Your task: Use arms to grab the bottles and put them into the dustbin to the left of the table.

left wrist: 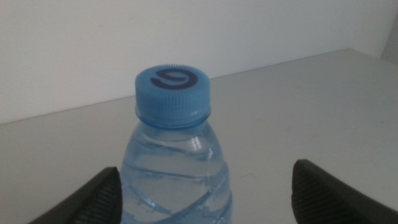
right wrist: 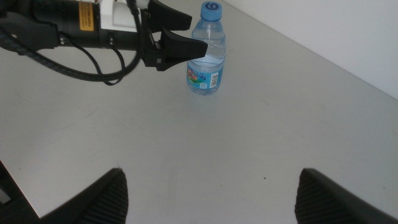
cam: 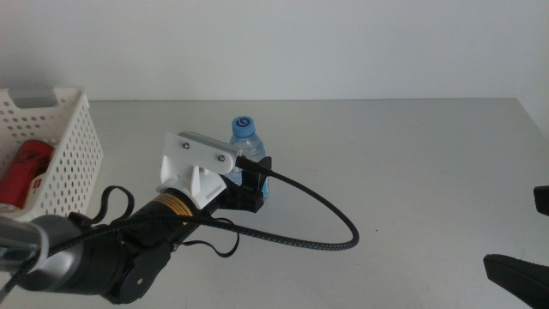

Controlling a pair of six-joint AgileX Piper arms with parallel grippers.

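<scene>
The blue cap [left wrist: 173,93] of the water bottle [left wrist: 177,177] had a dark swirl sign on top, a bit like a curled "G" or a 6. The bottle's label [right wrist: 204,78] had bright colours, but its words were too small to read. The yellow sticker [right wrist: 87,15] on the left arm had dark marks that were too blurry to read

A plain white wall [cam: 343,43] stands behind everything.
</scene>
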